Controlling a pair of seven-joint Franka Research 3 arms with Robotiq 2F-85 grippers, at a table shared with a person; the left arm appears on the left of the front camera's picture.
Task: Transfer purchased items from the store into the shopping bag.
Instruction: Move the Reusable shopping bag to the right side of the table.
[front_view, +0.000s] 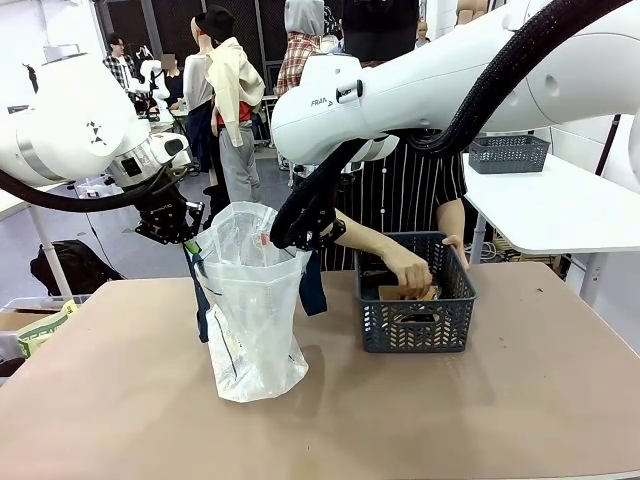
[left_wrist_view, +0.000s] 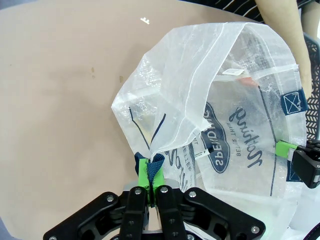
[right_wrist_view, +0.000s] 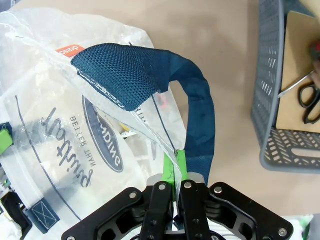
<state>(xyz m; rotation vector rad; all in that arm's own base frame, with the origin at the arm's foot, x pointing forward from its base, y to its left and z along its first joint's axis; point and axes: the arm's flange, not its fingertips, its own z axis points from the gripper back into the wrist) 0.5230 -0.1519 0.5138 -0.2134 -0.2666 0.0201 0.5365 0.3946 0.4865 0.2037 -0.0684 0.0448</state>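
One tall translucent white plastic shopping bag (front_view: 250, 320) stands on the brown table (front_view: 120, 400), its mouth spread between two grippers. The left gripper (left_wrist_view: 152, 175) has its fingers pinched tight on the rim at one navy strap (left_wrist_view: 156, 161). The right gripper (right_wrist_view: 175, 167) clamps the opposite rim beside the second navy strap handle (right_wrist_view: 200, 115). Just right of the bag sits one dark grey lattice basket (front_view: 455, 300). One hand of the person (front_view: 408, 270) is inside it, on a brown card packet (front_view: 412, 293) carrying one pair of scissors (right_wrist_view: 299, 86).

Crinkly translucent plastic shopping bag (front_view: 255, 330), coarse woven cloth handles (right_wrist_view: 197, 125), matt lattice plastic basket (front_view: 415, 337), smooth matt tabletop (front_view: 120, 400)
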